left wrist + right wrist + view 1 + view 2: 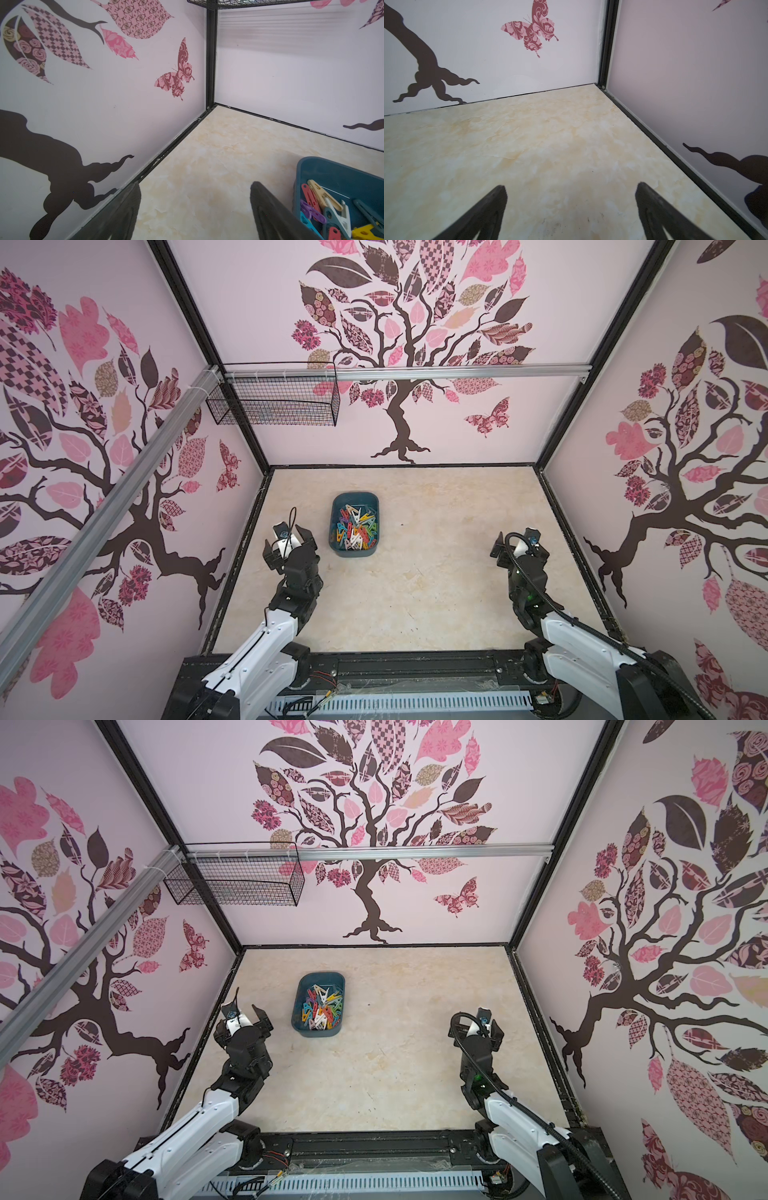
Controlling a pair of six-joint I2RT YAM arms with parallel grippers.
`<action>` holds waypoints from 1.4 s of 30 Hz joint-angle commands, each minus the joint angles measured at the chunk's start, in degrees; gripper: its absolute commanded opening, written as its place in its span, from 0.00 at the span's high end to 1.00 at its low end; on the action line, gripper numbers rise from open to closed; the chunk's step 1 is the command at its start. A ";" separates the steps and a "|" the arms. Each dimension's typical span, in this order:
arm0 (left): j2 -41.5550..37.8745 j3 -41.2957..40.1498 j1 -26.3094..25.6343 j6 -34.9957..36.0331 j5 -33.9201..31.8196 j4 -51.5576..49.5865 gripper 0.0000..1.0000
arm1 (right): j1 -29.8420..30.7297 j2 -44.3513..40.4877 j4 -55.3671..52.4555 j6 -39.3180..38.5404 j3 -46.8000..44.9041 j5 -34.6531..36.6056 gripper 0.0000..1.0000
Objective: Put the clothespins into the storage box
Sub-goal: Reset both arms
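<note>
1. Room: a booth with pale pink walls printed with a tree decal [399, 364], leaves and butterflies. The table [436, 572] is a beige marbled sheet edged with black framing.
2. Far left, high on the rear wall: a black wire basket [274, 400] hangs from a metal rail, well apart from everything on the table.
3. Left pincer [288, 541]: it hovers near the left edge of the table, just beside the box. It is released; the left wrist view shows its jaws spread wide with bare table between them.
4. Storage box [355, 494]: a dark teal tub standing flat on the table, left of centre and towards the rear. In the left wrist view its near corner [332, 172] sits just past one finger.
5. Clothespins [357, 526]: a jumbled heap in mixed colours (yellow, red, white, green, purple, beige). Every pin I can see lies inside the box.
6. Right pincer [518, 545]: it hovers near the right edge, well apart from the box. It is released, its jaws wide over bare table.
</note>
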 commanded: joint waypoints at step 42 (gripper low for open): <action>39.06 5.24 17.25 2.62 40.59 24.13 0.02 | -12.67 32.48 24.23 0.54 7.17 -15.15 0.00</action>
